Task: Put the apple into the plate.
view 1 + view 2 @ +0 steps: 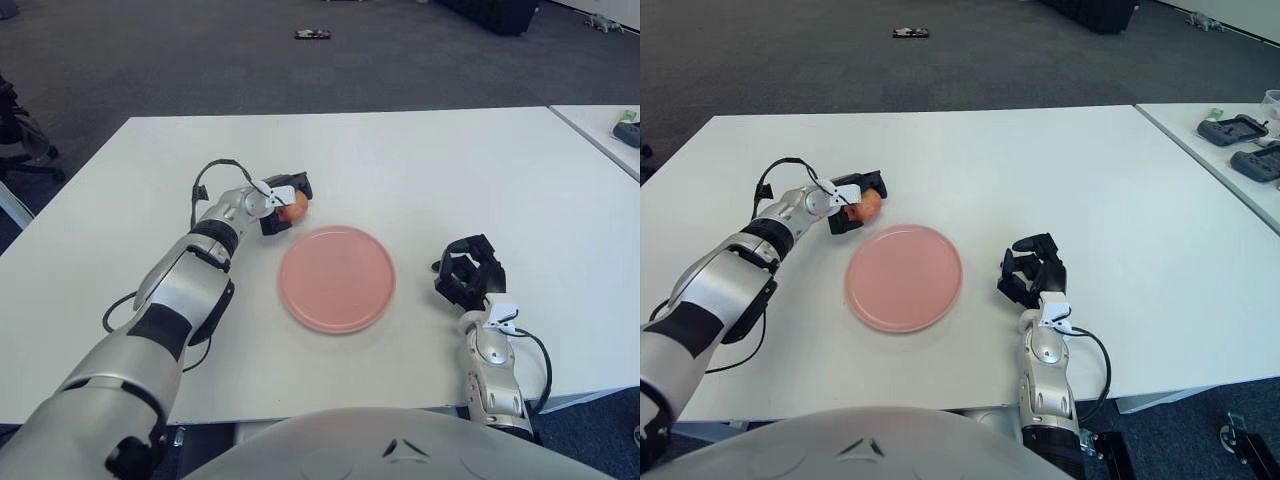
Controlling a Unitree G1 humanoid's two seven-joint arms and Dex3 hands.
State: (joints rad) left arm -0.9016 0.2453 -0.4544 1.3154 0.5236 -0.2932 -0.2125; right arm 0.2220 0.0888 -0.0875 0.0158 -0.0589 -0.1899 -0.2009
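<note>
The left hand (pixel 281 203) is closed around the apple (pixel 293 206), its black fingers gripping the fruit's sides so much of its orange-red skin shows. Whether the apple touches the desk (pixel 420 160) cannot be told. The pink plate (pixel 337 278) lies just beside this hand, toward the robot. The right hand (pixel 468 273), fingers curled and empty, shows to the plate's right.

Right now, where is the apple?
The apple sits in the fingers of the left robot hand, left of centre in the left eye view, just beyond the upper-left rim of the pink plate, not in it.
</note>
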